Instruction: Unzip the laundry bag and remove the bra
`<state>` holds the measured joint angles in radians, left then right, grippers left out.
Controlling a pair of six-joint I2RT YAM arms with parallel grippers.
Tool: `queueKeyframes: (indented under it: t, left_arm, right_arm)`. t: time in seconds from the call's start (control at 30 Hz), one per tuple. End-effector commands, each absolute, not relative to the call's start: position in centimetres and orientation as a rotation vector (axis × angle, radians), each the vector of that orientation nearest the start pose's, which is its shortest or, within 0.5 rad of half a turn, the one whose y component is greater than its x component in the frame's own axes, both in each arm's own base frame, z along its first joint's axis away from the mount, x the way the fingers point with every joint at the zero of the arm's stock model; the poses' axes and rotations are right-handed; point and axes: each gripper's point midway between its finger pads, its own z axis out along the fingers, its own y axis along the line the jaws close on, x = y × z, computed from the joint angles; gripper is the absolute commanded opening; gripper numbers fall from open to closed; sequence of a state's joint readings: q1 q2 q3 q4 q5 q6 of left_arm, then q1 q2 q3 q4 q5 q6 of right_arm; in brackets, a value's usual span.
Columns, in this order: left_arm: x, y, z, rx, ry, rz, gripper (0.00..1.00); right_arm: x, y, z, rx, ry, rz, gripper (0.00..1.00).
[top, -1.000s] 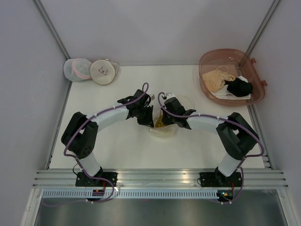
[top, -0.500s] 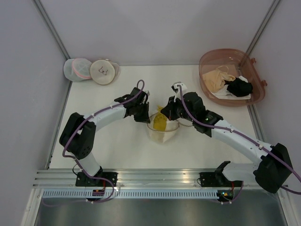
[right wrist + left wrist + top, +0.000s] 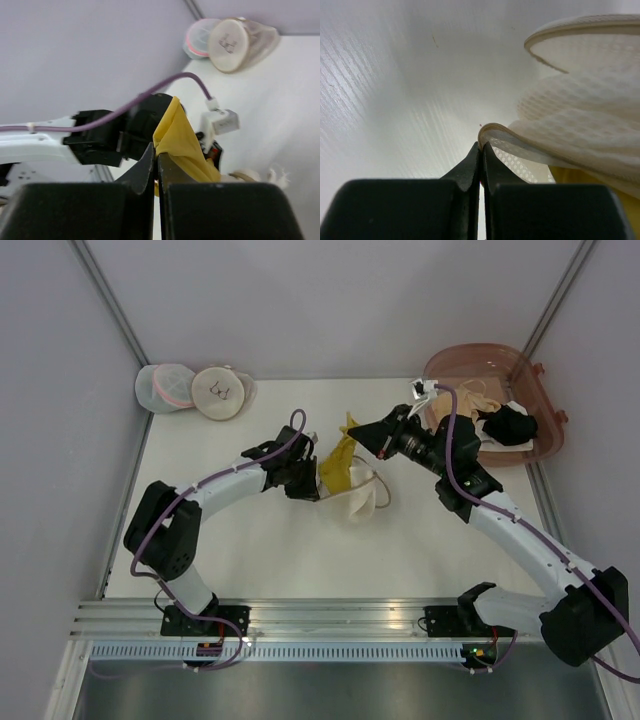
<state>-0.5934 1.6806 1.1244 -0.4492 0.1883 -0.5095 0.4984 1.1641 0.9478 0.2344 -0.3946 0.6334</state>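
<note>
While left end effector [image 3: 481, 148] grips laundry bag [image 3: 580, 125], right [image 3: 156, 151] grips bra [image 3: 178, 134].

We find the overhead view bright and evenly lit from above, with only soft, faint shadows on the flat white surface [image 3: 250, 540] and no hard glare. In the left wrist view a broad pale sheen washes that surface. The black left end effector [image 3: 481, 147] is blurred along the bottom edge, and the cream-beige mesh laundry bag [image 3: 580, 120] is soft too. In the right wrist view the black right end effector [image 3: 155, 152] is out of focus, the mustard-yellow fabric bra [image 3: 177, 135] is sharper, and the background is hazy.
</note>
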Motion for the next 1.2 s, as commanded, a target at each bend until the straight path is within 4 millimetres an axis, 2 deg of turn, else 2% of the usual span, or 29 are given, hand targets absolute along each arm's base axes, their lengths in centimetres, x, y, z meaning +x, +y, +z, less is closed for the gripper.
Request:
queueKeyframes:
  t: [0.0, 0.07, 0.1, 0.17, 0.2, 0.23, 0.3, 0.33, 0.43, 0.53, 0.57, 0.6, 0.63, 0.67, 0.7, 0.73, 0.8, 0.83, 0.87, 0.9, 0.93, 0.97, 1.0, 1.03, 1.07, 1.1, 1.13, 1.17]
  left_arm:
    - [29.5, -25.8, 8.3, 0.141, 2.656, -0.654, 0.02]
    - [29.5, -25.8, 8.3, 0.137, 2.653, -0.655, 0.02]
    - [29.6, -25.7, 8.3, 0.134, 2.653, -0.655, 0.02]
    - [29.6, -25.6, 8.3, 0.130, 2.651, -0.660, 0.02]
    - [29.5, -25.4, 8.2, 0.128, 2.655, -0.658, 0.02]
    - [29.6, -25.4, 8.3, 0.127, 2.652, -0.661, 0.02]
    - [29.6, -25.2, 8.3, 0.117, 2.651, -0.662, 0.02]
    - [29.5, -25.2, 8.3, 0.117, 2.650, -0.666, 0.02]
    - [29.6, -25.0, 8.5, 0.112, 2.645, -0.671, 0.02]
    - [29.4, -25.0, 8.5, 0.115, 2.646, -0.677, 0.02]
    - [29.4, -25.0, 8.5, 0.115, 2.649, -0.682, 0.02]
    - [29.3, -25.1, 8.5, 0.117, 2.650, -0.688, 0.02]
    - [29.2, -25.1, 8.5, 0.118, 2.650, -0.691, 0.02]
    - [29.2, -25.1, 8.5, 0.118, 2.652, -0.693, 0.02]
    - [29.0, -25.1, 8.6, 0.123, 2.652, -0.700, 0.02]
    - [29.0, -25.2, 8.6, 0.127, 2.650, -0.704, 0.02]
    - [28.8, -25.0, 8.6, 0.127, 2.651, -0.703, 0.02]
    - [28.7, -24.9, 8.8, 0.127, 2.645, -0.705, 0.02]
    - [28.4, -24.7, 8.8, 0.127, 2.646, -0.704, 0.02]
    - [28.4, -24.4, 8.8, 0.123, 2.643, -0.697, 0.02]
    - [28.3, -24.3, 9.2, 0.120, 2.633, -0.701, 0.02]
    - [28.3, -24.0, 9.1, 0.116, 2.632, -0.697, 0.02]
    - [28.1, -23.8, 9.1, 0.114, 2.635, -0.696, 0.02]
    - [28.1, -23.5, 9.4, 0.110, 2.624, -0.694, 0.02]
    - [28.0, -23.1, 9.3, 0.099, 2.628, -0.690, 0.02]
    - [27.9, -23.0, 9.3, 0.097, 2.629, -0.689, 0.02]
    - [27.8, -22.8, 9.4, 0.094, 2.624, -0.690, 0.02]
    - [27.9, -22.5, 9.4, 0.087, 2.623, -0.689, 0.02]
  right_arm:
    - [26.6, 26.9, 42.2, -0.325, 1.349, 1.427, 0.01]
    - [26.2, 26.5, 42.2, -0.311, 1.333, 1.473, 0.00]
    - [25.9, 25.8, 43.3, -0.316, 1.268, 1.483, 0.01]
    - [25.7, 25.2, 43.2, -0.278, 1.258, 1.530, 0.00]
    - [25.6, 24.4, 44.1, -0.269, 1.201, 1.526, 0.00]
    - [25.7, 24.0, 43.7, -0.228, 1.207, 1.548, 0.00]
    - [25.8, 22.3, 44.8, -0.168, 1.116, 1.532, 0.00]
    - [26.0, 21.8, 44.0, -0.125, 1.119, 1.531, 0.00]
    - [27.7, 19.9, 44.2, -0.011, 1.107, 1.428, 0.00]
    - [30.2, 18.2, 44.3, 0.072, 1.158, 1.227, 0.01]
    - [31.8, 17.1, 43.3, 0.132, 1.206, 1.112, 0.00]
    - [32.5, 16.5, 43.3, 0.147, 1.221, 1.047, 0.00]
    - [32.8, 15.9, 44.9, 0.149, 1.200, 0.998, 0.00]
    - [34.1, 15.4, 43.9, 0.185, 1.257, 0.936, 0.00]
    - [34.7, 14.1, 45.7, 0.209, 1.222, 0.843, 0.01]
    - [35.3, 13.2, 46.0, 0.242, 1.220, 0.785, 0.00]
    - [37.2, 11.6, 45.2, 0.303, 1.271, 0.652, 0.00]
    - [37.8, 9.3, 46.7, 0.379, 1.232, 0.539, 0.01]
    - [38.9, 8.7, 46.0, 0.407, 1.253, 0.477, 0.01]
    - [39.3, 7.3, 47.1, 0.451, 1.234, 0.416, 0.00]
    - [39.7, 5.5, 47.2, 0.521, 1.226, 0.324, 0.01]
    - [41.1, 4.8, 45.8, 0.554, 1.269, 0.247, 0.00]
    - [41.4, 3.5, 47.0, 0.590, 1.240, 0.200, 0.00]
    - [41.8, 1.9, 46.7, 0.653, 1.231, 0.115, 0.01]
    - [43.5, 0.8, 45.0, 0.682, 1.266, 0.044, 0.00]
    - [44.0, -0.1, 45.6, 0.712, 1.248, 0.015, 0.00]
    - [45.9, -0.8, 43.6, 0.741, 1.279, -0.040, 0.01]
    - [46.8, -2.4, 42.6, 0.765, 1.299, -0.087, 0.00]
